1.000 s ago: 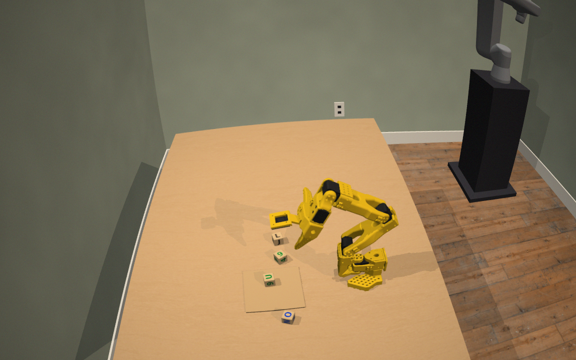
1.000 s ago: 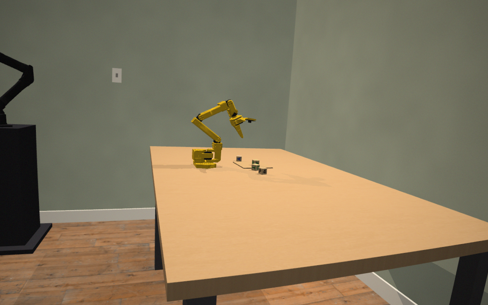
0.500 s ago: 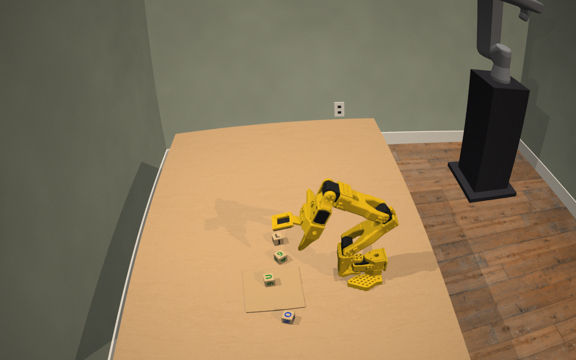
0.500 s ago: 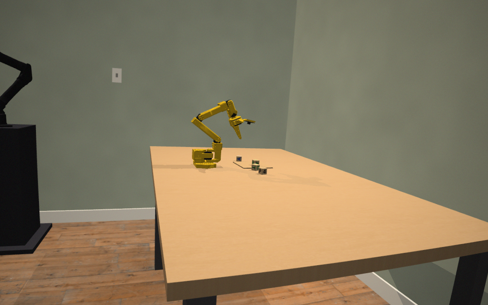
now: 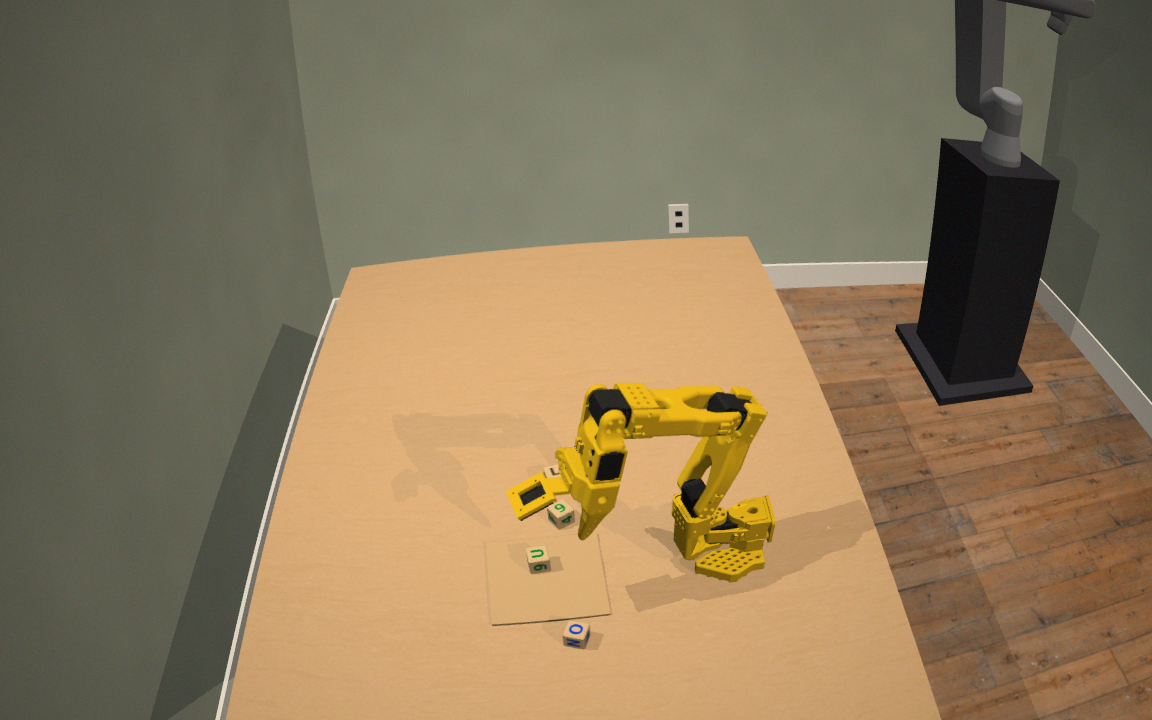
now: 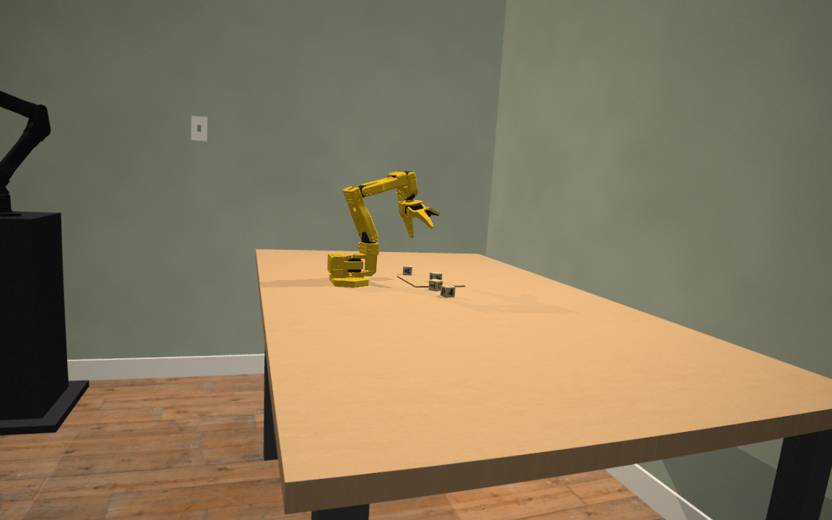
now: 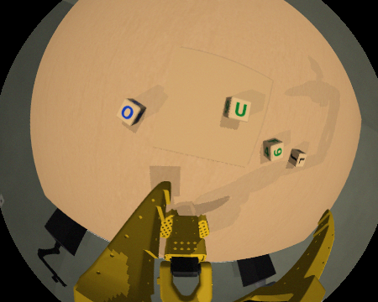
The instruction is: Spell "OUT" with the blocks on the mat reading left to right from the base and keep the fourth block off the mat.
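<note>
Above the table, the gripper is held spread and unladen, an approach apparently being made; with the U block already on the mat, the O block beside it must be reached, lowered over and gripped.

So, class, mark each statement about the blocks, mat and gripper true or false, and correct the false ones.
1. The U block stands on the mat. True.
2. The O block lies on the mat. False: it is on the table, off the mat.
3. The gripper is shut on a block. False: it is open, holding nothing.
4. Two blocks show green characters. True.
5. The O is red. False: it is blue.
</note>
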Controlling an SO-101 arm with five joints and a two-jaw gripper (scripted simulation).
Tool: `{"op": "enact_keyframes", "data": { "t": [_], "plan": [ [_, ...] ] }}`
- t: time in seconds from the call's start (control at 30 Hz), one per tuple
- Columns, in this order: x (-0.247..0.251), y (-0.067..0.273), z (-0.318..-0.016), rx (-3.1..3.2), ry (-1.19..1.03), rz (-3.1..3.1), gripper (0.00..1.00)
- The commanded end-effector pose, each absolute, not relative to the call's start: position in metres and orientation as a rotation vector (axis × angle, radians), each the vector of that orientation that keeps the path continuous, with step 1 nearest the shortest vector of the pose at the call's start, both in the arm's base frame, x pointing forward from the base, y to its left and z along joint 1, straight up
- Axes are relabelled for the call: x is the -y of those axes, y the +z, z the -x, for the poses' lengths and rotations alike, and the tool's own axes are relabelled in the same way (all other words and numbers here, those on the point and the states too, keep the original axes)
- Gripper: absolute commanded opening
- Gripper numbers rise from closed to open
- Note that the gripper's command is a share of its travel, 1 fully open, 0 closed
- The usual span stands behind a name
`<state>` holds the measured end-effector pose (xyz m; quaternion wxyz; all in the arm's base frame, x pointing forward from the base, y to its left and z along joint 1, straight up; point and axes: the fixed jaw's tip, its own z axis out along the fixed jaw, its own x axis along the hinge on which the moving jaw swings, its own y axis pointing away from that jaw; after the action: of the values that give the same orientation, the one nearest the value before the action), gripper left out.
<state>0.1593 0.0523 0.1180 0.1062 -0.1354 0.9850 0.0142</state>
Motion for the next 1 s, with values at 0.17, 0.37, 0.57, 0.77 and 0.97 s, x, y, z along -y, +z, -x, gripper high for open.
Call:
{"op": "enact_keyframes", "data": {
  "t": [0.17,0.37,0.57,0.77,0.97],
  "plan": [
    [-0.122,0.100,-0.165,-2.938,0.050,0.803,0.40],
    [-0.141,0.089,-0.160,-2.949,0.032,0.921,0.32],
    [-0.141,0.089,-0.160,-2.950,0.032,0.924,0.32],
    [-0.141,0.089,-0.160,-2.950,0.032,0.924,0.32],
    [-0.141,0.089,-0.160,-2.950,0.032,0.924,0.32]
  ]
}}
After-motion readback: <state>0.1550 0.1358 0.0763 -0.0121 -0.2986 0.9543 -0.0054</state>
